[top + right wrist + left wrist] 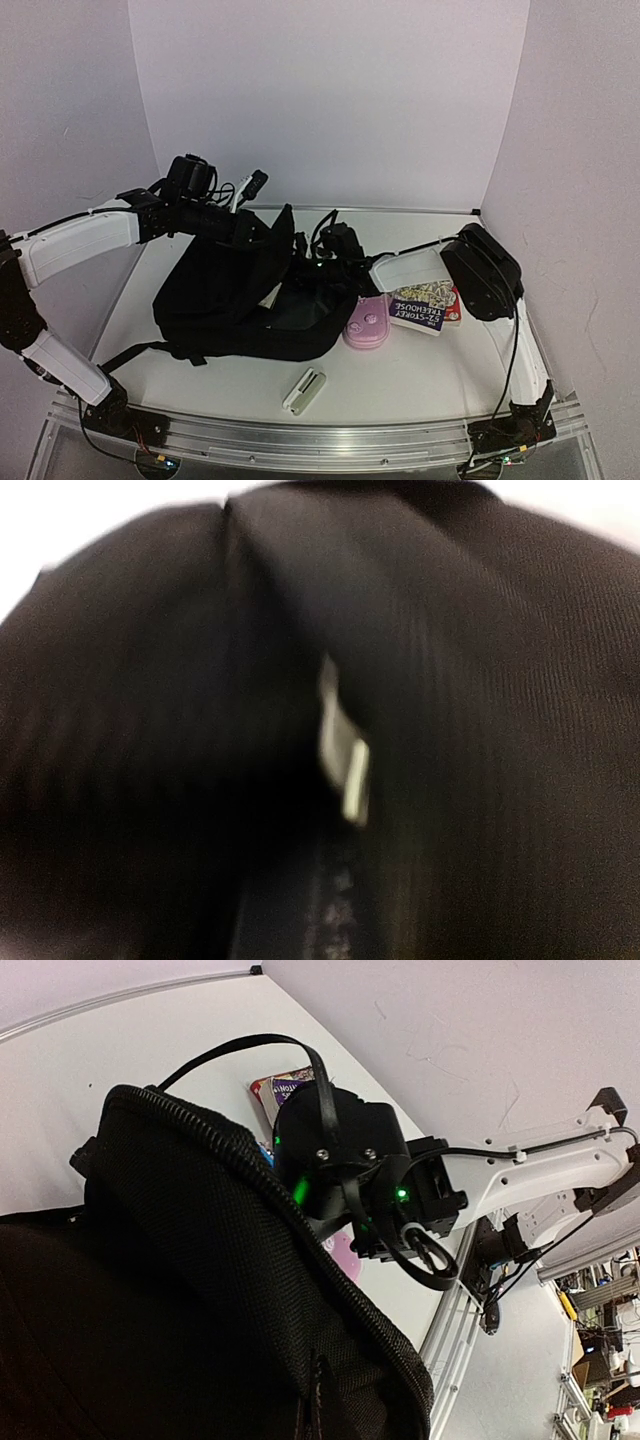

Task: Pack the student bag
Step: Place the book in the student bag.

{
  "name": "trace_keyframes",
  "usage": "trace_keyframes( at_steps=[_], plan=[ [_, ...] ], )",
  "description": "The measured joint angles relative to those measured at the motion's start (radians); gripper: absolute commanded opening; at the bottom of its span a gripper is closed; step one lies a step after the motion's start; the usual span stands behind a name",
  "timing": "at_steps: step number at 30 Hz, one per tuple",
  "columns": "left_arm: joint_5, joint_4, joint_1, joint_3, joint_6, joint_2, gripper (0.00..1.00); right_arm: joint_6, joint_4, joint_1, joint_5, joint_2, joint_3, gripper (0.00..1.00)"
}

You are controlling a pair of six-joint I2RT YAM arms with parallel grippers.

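Pinching the rim of the student bag — left tool; right tool — cannot tell.

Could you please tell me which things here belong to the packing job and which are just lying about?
Job in hand: student bag.
Lying loose beside it, probably waiting to be packed: pink case, Treehouse book, small white object.
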Motion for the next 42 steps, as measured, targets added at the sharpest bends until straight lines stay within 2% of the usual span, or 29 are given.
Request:
trace_keyframes(
  at_steps=[6,12,21,26,29,34,42],
  plan=[
    [0.004,0.02,0.005,-0.007,-0.02,0.001,0.0,-0.03,-0.024,0.004,0.036,0.078,0.096,0.15],
    [0.0,0.037,0.014,-0.017,-0.045,0.003,0.0,-0.079,-0.076,0.013,0.105,0.096,0.137,0.43],
    [-0.032,0.06,0.026,-0.042,-0.089,0.003,0.0,-0.194,-0.185,0.008,0.226,0.086,0.135,0.72],
    [-0.075,0.077,0.061,-0.048,-0.148,0.002,0.0,-0.248,-0.257,0.008,0.289,-0.013,0.059,0.89],
    [-0.083,0.101,0.086,-0.069,-0.182,-0.002,0.0,-0.284,-0.291,0.008,0.325,-0.112,-0.005,0.94],
    [-0.089,0.123,0.107,-0.086,-0.221,-0.003,0.0,-0.336,-0.362,0.006,0.401,-0.302,-0.097,0.95],
    [-0.094,0.175,0.12,-0.14,-0.251,-0.014,0.0,-0.369,-0.574,-0.02,0.551,-0.647,-0.316,0.97]
  ],
)
